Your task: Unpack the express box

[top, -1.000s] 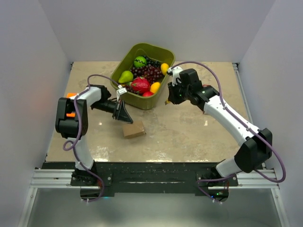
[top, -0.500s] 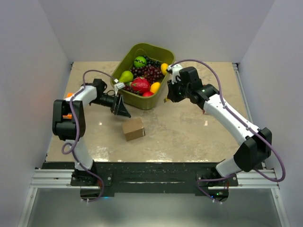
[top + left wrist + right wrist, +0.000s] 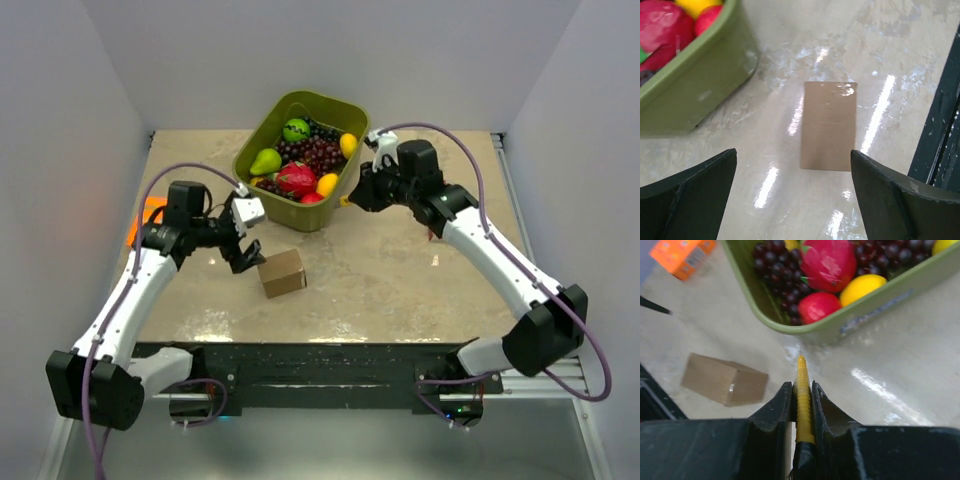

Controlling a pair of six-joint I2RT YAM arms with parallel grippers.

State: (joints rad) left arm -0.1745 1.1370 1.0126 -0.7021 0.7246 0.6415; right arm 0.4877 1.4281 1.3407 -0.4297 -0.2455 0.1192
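L hand (image 3: 792,165) open, near the express box (image 3: 828,125) — put box in the middle, then squeeze softly. R hand (image 3: 802,392) grips a thin yellow tool (image 3: 803,371).

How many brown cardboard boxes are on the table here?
1. The box sits on the table just in front of the green tub, beside the left gripper. None appears hidden.

One express box (image 3: 282,272). One green tub (image 3: 290,212) at twelve o'clock, holding one pear (image 3: 265,161), one round green fruit (image 3: 295,130), several grape bunches (image 3: 320,154), one pink dragon fruit (image 3: 296,179), one red fruit (image 3: 312,198) and three yellow fruits (image 3: 347,144) (image 3: 327,184). One orange packet (image 3: 150,212) at nine o'clock. One thin yellow tool (image 3: 803,400).
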